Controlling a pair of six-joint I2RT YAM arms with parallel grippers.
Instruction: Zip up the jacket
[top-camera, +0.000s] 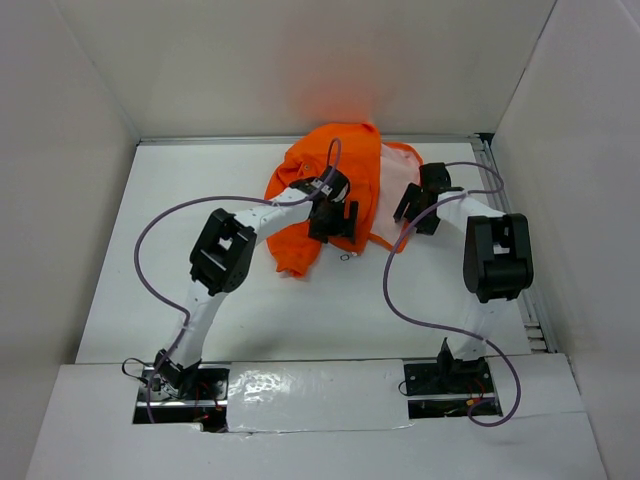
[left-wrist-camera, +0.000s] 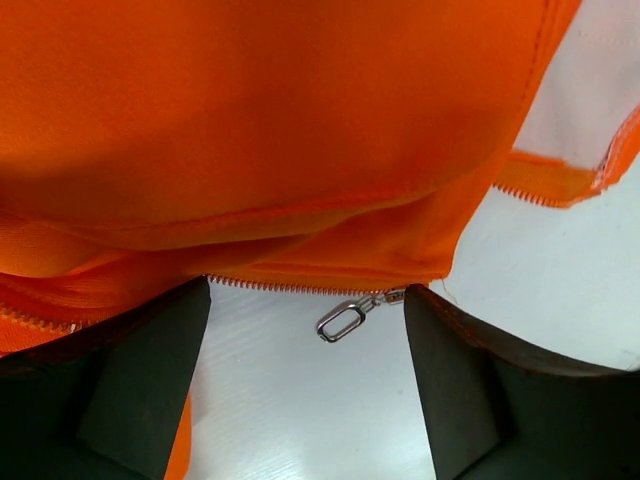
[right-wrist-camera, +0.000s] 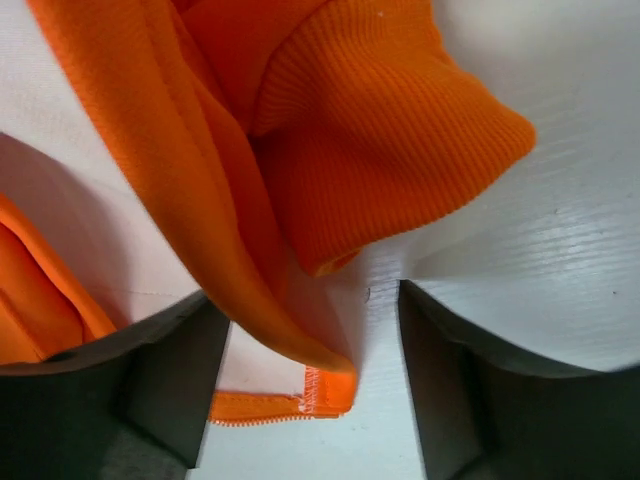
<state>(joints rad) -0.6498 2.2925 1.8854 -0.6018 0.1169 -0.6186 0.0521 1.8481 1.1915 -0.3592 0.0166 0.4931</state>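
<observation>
While the jacket (top-camera: 335, 165) is lying at the table's (top-camera: 200, 180) twelve o'clock, the left gripper (top-camera: 335, 222) is hovering spread around the zipper pull (left-wrist-camera: 342, 321), the right gripper (top-camera: 415, 215) gaping over fabric at its three o'clock.

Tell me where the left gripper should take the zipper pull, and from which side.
Take the zipper pull by its free rectangular loop, probably coming from the table side, away from the jacket. It lies flat, sticking out from the hem, between the left gripper's open fingers, so only the loop end is clear of fabric.
</observation>
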